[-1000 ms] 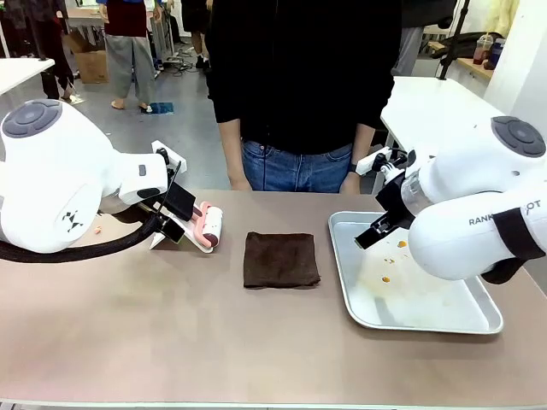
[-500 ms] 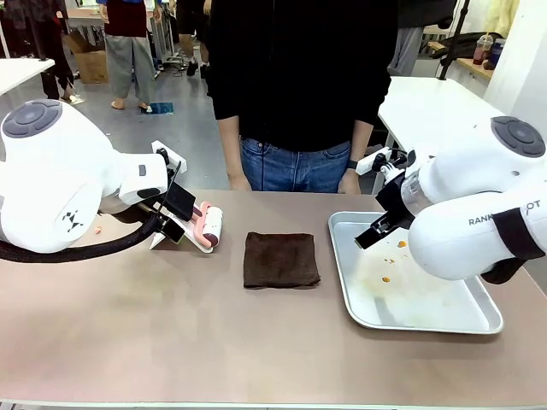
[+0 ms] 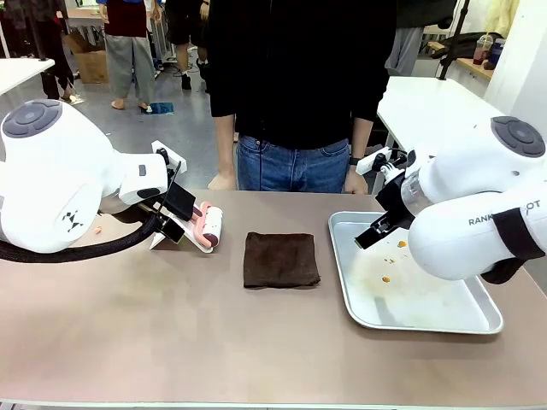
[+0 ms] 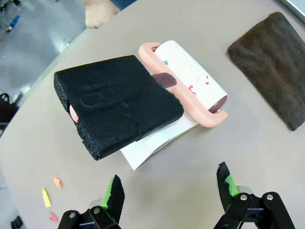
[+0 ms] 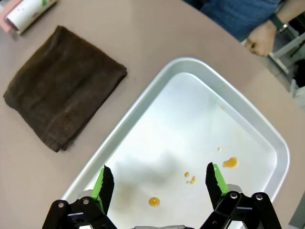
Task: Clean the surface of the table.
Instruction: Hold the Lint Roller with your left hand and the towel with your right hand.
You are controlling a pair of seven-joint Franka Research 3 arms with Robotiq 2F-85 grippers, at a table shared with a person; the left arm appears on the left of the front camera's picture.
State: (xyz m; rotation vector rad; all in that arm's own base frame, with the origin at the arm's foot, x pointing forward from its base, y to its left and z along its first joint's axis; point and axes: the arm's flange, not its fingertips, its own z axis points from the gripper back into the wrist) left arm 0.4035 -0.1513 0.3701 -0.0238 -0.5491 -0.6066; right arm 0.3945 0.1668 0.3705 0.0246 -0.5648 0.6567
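Only the person's hand has shifted at the far edge; the left end effector and the right end effector hang released above the desk, where small scraps lie, so cleaning seems not yet begun.

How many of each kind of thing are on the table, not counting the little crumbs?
Cloth: 1
Tray: 1
Lint roller: 1
White card under the roller: 1
Total on the table: 4
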